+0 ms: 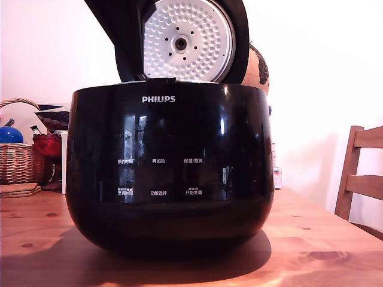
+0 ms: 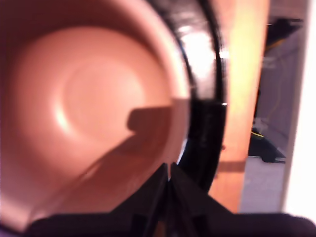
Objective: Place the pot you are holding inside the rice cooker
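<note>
Wooden planks form the table (image 1: pixel 335 251) we see in the exterior view, with a pale wall behind. We take the rice cooker (image 1: pixel 170 173) as our landmark: a glossy black body standing at the table's middle, its hinged lid (image 1: pixel 179 39) raised to show a dimpled silver plate. To the cooker's side, at the exterior view's left, sits a wicker basket (image 1: pixel 18 158); at the exterior view's right, behind the cooker, stands a wooden chair (image 1: pixel 359 173). We see the arm but not the pot in this view.

From the wrist view we look down into the pot (image 2: pixel 89 113), its smooth interior tinted coppery and blurred. It appears to sit within the cooker's black rim (image 2: pixel 205 98), though we cannot tell how deep. The gripper (image 2: pixel 169 170) has its dark fingers (image 2: pixel 190 197) pressed close together at the pot's rim, apparently pinching its wall.
</note>
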You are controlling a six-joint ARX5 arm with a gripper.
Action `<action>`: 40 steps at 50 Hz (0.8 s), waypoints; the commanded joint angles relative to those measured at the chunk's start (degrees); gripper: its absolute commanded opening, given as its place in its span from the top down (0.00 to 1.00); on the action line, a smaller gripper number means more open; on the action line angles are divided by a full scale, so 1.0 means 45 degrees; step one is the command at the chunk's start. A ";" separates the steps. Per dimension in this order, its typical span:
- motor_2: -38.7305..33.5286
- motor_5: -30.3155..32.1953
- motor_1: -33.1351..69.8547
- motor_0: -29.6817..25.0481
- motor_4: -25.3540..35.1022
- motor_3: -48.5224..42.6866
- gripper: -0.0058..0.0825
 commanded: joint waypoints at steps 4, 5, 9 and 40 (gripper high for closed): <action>0.0199 -0.1447 -0.0981 0.0835 -0.0214 0.0175 0.96; 0.0199 -0.1525 -0.1098 0.1025 -0.0228 0.0238 0.96; 0.0199 -0.2050 -0.1569 0.1773 -0.0461 0.0767 0.96; 0.0199 -0.5158 -0.3774 0.6178 -0.2171 0.2982 0.96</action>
